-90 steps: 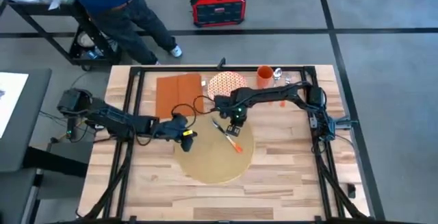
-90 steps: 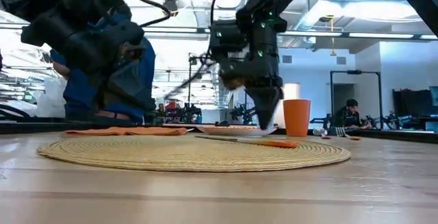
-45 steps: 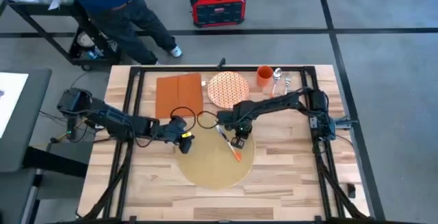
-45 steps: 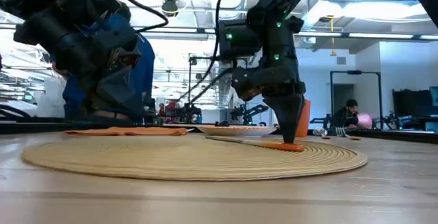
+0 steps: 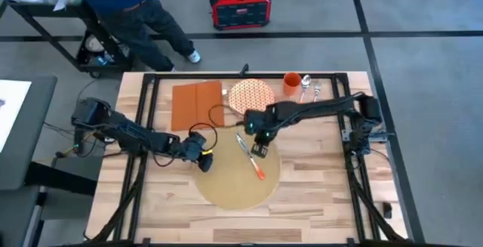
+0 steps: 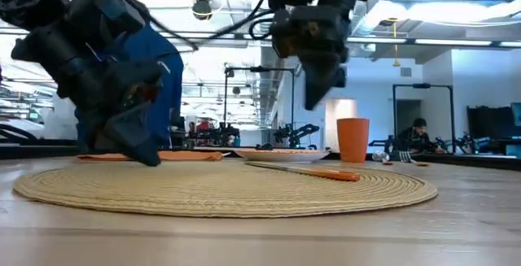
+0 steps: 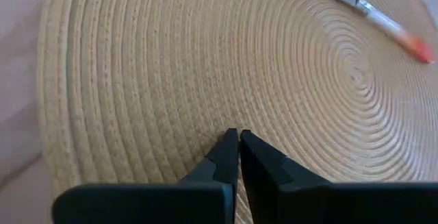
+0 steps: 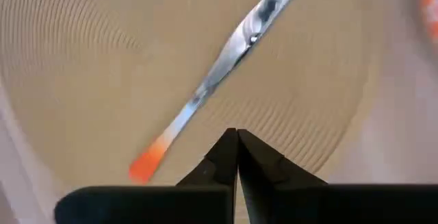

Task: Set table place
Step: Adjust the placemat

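The round tan placemat [image 5: 230,179] lies flat on the wooden table [image 5: 317,194]. A knife with an orange handle [image 5: 251,156] lies on the mat's right half, with its blade toward the far edge. My left gripper [image 5: 204,155] is shut, tips down on the mat near its left edge [image 6: 151,160]. My right gripper [image 5: 259,150] is shut and hangs well above the knife [image 6: 320,103], touching nothing; the knife [image 8: 226,63] passes under its tips. My left gripper sets its shut fingertips [image 7: 229,145] on the placemat's woven top [image 7: 205,114], a little inside its left edge. The fingers slant down from the table's left side. The mat lies flat on the table under them.
Behind the mat are a rust-orange napkin [image 5: 198,105], an orange-and-white patterned plate [image 5: 250,97], an orange cup [image 5: 292,84] and cutlery [image 5: 309,90]. Black frame rails [image 5: 147,126] cross the table. A person [image 5: 128,5] stands beyond the far left corner.
My right gripper came down toward the near edge onto the knife's orange handle, then rose clear and drew back. The knife's handle end has shifted toward the near edge. My left gripper has sunk onto the placemat, which has slid slightly toward the near edge.
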`<state>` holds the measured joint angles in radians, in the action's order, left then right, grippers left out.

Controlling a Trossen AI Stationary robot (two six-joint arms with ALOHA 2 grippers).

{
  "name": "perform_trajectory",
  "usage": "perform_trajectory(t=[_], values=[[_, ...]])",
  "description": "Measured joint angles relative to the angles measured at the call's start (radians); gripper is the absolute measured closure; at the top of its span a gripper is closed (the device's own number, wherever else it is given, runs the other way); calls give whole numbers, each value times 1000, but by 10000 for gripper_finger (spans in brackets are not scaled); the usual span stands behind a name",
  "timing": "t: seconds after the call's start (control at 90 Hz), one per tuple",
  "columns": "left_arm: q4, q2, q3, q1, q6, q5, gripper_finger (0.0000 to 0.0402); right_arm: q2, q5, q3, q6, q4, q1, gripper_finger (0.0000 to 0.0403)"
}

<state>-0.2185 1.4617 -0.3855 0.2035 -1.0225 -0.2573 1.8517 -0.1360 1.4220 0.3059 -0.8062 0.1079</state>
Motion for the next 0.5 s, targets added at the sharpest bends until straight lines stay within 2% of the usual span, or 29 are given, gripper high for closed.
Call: perform_trajectory(t=[0.2,0.5], values=[[1,20,-2,-2,14,18,401,54,1,-30,-77,-26,101,403],[21,22,0,-5,69,21,401,54,-100,-158,-180,16,146,403]])
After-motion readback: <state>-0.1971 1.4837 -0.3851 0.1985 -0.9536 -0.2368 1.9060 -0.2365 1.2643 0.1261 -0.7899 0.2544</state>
